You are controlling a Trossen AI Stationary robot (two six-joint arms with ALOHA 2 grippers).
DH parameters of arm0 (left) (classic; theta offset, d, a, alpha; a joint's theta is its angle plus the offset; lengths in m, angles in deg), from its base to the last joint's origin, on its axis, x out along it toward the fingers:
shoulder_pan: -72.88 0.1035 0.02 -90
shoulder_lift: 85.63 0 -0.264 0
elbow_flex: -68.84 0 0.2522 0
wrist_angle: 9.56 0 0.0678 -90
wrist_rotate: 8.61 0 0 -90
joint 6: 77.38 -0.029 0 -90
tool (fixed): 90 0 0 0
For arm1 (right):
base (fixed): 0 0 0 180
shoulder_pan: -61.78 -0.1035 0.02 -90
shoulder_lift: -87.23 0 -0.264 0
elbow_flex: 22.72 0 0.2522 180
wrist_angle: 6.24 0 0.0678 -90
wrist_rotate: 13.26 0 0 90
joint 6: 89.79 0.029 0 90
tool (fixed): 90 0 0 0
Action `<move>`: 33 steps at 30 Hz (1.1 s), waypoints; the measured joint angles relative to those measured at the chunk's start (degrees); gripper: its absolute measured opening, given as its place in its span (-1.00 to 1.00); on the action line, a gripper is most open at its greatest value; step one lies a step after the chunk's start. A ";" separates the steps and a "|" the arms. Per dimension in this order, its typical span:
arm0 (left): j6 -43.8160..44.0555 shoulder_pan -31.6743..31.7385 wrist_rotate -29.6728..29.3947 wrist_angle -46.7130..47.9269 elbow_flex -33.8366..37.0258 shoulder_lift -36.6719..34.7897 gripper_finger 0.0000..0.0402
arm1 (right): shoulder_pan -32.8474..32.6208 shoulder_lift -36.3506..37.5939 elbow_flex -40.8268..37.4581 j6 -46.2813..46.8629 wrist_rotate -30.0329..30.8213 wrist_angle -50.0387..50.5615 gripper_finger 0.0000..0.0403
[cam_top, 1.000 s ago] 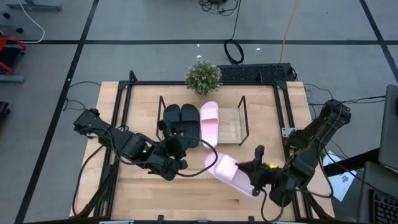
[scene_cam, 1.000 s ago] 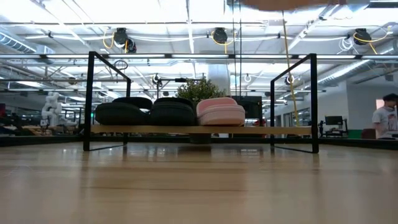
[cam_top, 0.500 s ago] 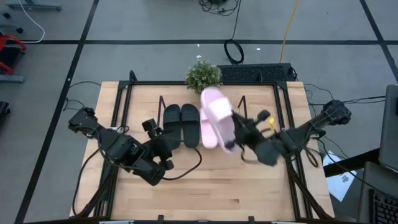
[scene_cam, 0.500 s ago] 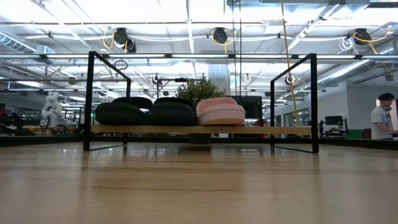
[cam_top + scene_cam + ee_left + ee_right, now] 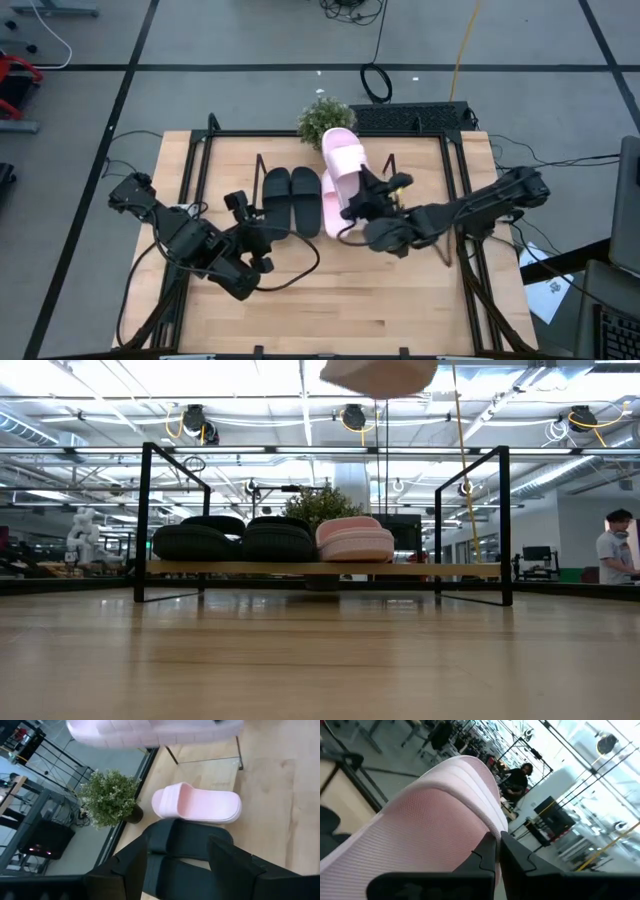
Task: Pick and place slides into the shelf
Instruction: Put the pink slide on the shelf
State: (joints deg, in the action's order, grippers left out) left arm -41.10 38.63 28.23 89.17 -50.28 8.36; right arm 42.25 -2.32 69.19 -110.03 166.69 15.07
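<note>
Pink slide [image 5: 342,158] hangs above the shelf [image 5: 388,212], right gripper [image 5: 362,206] with jaws clamped shut on its edge. Left gripper [image 5: 243,212] waits by the black slides [image 5: 291,200], jaws parted, empty. Wooden surface [image 5: 330,300], plant [image 5: 325,122] behind, a person [image 5: 615,558] in the room. The slide's long axis runs front-to-back, like the three shelved ones.

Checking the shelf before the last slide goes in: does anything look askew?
Nothing stands out. Two black slides and one pink slide sit side by side on the shelf; the right gripper holds the second pink slide above.
</note>
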 joint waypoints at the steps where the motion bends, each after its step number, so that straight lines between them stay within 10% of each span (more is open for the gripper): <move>1: 0.04 0.07 -0.02 0.37 0.00 0.00 0.01 | 0.38 -1.00 0.00 -0.22 -0.02 0.00 -1.00; 33: 2.17 0.03 0.39 2.30 0.00 0.02 0.01 | 9.70 3.26 -0.11 -21.09 -0.15 0.24 -1.00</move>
State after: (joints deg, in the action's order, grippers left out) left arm -38.93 38.66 28.62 91.47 -50.28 8.38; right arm 51.95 0.94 69.08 -131.12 166.55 15.31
